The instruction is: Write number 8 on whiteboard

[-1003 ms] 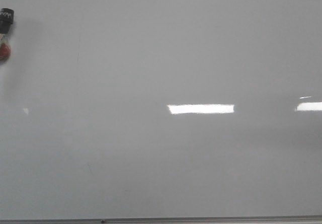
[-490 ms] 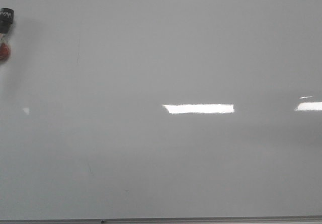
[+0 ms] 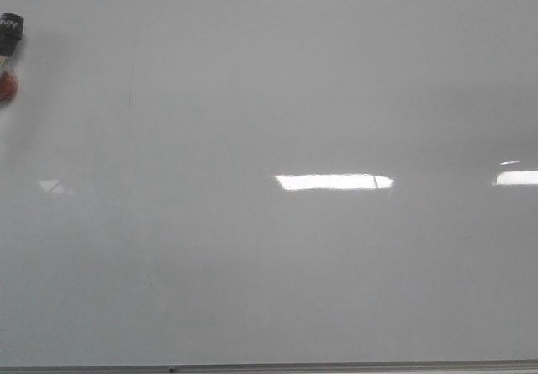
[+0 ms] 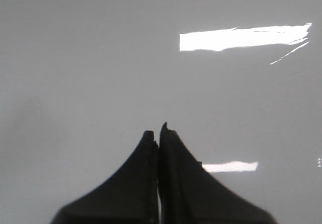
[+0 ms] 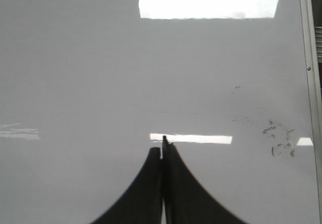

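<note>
Across the whole front view lies the whiteboard (image 3: 277,88), glossy grey-white, carrying bright rectangular light reflections and a few faint scratch marks; no drawn figure shows on it. Its thin metal edge (image 3: 336,366) runs along the near side. At the far left sits a black cap-like object (image 3: 11,31) above something red (image 3: 6,86). The left gripper (image 4: 159,133) and right gripper (image 5: 162,148) each hover over the board with fingers pressed together, holding nothing.

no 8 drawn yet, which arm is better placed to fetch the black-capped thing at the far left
Left, probably: the black-capped thing sits at the whiteboard's far left. The left gripper and right gripper are both shut, empty.
</note>
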Motion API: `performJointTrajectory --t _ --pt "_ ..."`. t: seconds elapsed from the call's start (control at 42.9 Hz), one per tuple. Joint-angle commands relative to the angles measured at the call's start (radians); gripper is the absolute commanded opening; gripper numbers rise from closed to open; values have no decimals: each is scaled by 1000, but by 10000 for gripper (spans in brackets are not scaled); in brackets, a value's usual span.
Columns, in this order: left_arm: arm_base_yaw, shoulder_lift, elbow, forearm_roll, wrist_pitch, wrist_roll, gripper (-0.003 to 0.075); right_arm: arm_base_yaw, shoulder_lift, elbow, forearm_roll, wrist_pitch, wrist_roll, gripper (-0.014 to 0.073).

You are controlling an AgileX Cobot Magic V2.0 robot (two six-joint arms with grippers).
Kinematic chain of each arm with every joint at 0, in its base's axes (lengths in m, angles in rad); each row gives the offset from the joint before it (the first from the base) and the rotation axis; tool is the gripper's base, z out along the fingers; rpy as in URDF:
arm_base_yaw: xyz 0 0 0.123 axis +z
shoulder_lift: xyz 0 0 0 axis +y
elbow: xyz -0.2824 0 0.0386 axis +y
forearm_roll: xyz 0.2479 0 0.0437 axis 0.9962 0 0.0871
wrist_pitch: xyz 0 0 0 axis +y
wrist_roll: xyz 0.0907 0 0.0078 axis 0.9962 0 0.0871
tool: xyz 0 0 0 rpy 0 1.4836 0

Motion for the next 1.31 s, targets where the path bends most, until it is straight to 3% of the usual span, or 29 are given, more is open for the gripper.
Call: performJointTrajectory --t 0.0,0.257,0.91,1.003,1.167,1.213,1.283 --pt "-8 83 -122 -8 37 1 -21 0 92 -119 -7 -2 0 -69" --pt "-8 209 -221 -8 154 1 -21 0 281 -263 -7 174 0 -69" --pt "-8 341 -221 -26 265 1 -11 0 534 -258 -7 230 -14 -50" --pt "-8 364 -221 -26 267 1 79 0 543 -258 -7 233 -17 51" --pt "-8 426 -221 -24 267 6 426 0 544 -258 -7 233 -17 386" --pt "-8 449 -221 -24 267 9 487 0 544 -258 -7 234 -17 485" --pt "-8 494 -221 -24 267 9 549 0 544 -258 -7 234 -17 564"
